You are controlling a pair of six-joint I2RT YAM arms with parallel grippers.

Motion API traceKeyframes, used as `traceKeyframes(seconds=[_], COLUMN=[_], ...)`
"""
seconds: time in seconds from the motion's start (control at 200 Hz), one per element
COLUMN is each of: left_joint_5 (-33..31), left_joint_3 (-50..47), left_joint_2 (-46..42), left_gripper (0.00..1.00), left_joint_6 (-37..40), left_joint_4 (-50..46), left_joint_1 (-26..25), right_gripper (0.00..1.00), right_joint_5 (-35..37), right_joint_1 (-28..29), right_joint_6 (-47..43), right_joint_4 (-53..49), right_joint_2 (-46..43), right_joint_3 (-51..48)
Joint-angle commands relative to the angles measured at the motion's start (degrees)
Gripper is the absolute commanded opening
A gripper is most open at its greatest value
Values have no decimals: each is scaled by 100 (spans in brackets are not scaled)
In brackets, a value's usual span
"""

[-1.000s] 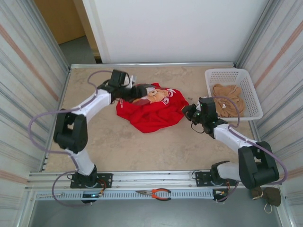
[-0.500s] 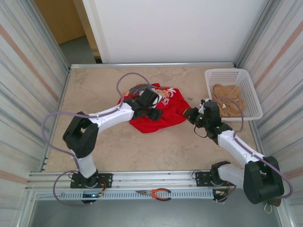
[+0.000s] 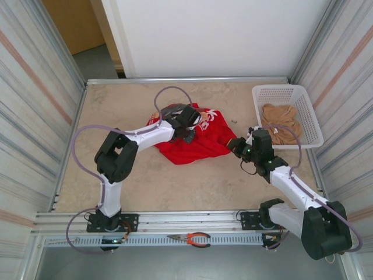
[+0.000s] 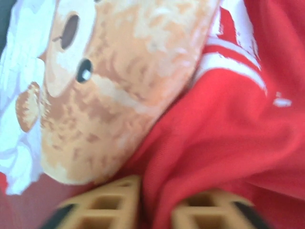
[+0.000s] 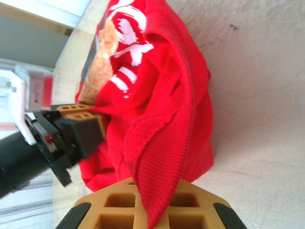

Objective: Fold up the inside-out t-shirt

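Beige table (image 3: 175, 186) | overhead: white basket (image 3: 277, 92) | left wrist: bear print (image 4: 119, 86) on t-shirt (image 4: 228, 143)

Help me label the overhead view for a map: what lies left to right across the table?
T-shirt → right gripper → basket
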Motion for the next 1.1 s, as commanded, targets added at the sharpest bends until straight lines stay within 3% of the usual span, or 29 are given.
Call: traceKeyframes(seconds=[0.0,0.21,0.286,0.381,0.501,0.701,0.992,1.097], left_joint_5=[368,1685,2211,2737,3168,3374,3460,3516], left_joint_3=[391,289,141,-27,-195,-307,-313,-324], left_joint_2=[-166,-1239,-1610,-1971,-2251,-2467,-2457,-2464], left_gripper=[0,0,0,0,0,0,0,0], left_joint_6=[-19,-489,-740,-998,-1309,-1471,-1589,-1635], left_joint_4=[-229,-386,-381,-357,-319,-332,-382,-381], left_joint_1=[208,559,653,682,684,684,684,672], right_gripper=[0,0,1,47,67,74,78,78], right_joint_5=[221,285,-129,-831,-44,1242,1892,2447], right_joint_1=[-11,-123,-150,10,937,2167,2763,2835], right_joint_6=[-176,-482,-823,-1300,-1722,-1614,-1325,-1118], right_joint_4=[-250,-295,-207,-507,-1360,-1585,-890,-795], right_joint_2=[-112,308,684,1098,771,619,1706,2145], right_joint_3=[-143,-66,160,752,1407,1893,2440,2677])
